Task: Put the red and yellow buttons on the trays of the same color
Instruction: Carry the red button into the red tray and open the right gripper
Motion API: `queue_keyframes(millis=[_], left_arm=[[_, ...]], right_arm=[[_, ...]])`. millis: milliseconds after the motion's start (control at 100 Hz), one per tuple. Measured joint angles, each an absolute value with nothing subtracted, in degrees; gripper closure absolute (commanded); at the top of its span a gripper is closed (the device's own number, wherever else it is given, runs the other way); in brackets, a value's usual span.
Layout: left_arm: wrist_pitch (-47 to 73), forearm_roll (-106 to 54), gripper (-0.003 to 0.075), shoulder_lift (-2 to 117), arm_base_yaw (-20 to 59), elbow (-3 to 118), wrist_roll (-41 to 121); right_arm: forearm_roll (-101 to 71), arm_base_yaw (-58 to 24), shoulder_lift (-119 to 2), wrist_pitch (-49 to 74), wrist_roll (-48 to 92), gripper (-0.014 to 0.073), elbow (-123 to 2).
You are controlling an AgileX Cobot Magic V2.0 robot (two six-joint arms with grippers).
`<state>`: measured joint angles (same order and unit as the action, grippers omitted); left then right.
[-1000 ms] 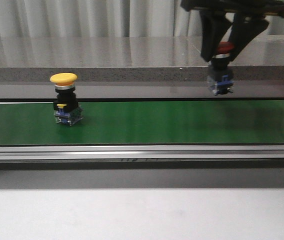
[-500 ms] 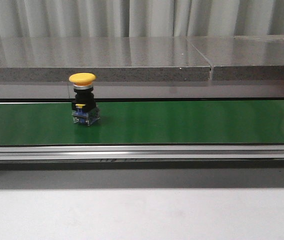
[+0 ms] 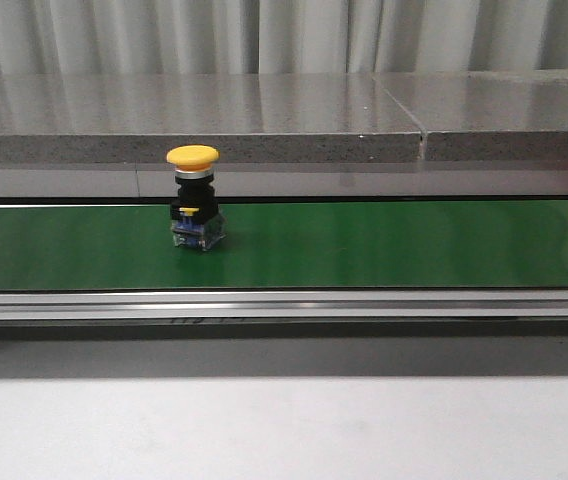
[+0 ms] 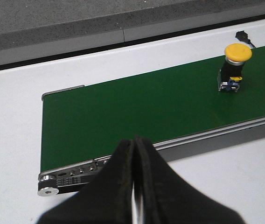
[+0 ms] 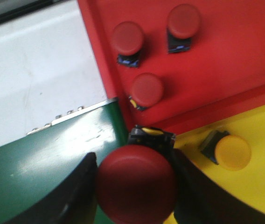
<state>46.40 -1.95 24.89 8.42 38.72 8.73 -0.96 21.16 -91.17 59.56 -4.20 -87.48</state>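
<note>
A: What sort of place?
B: Factory-style test lab w/ a green conveyor belt in metal rails.
A: Anything else?
B: Red tray & yellow tray just beyond the right pincer.

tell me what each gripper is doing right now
Left gripper: shut, holding nothing.
Right gripper: shut on the red button.

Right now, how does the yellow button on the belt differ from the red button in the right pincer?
The yellow button has a yellow cap; the red button has a red one. The yellow button stands upright and free on the green belt; the red button is clamped in the right pincer, hanging above the belt's end near the red tray and the yellow tray. Both are mushroom-cap push buttons on black bodies.
</note>
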Motion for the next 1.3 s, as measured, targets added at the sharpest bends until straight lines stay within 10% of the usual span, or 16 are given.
queue_keyframes(millis=[1300], left_arm=[[46.4,-1.95,0.0741,24.89,8.42,38.72,8.73]], right_arm=[[-7.82,30.79,-113.37,40.28,-4.2,0.043,-87.48]])
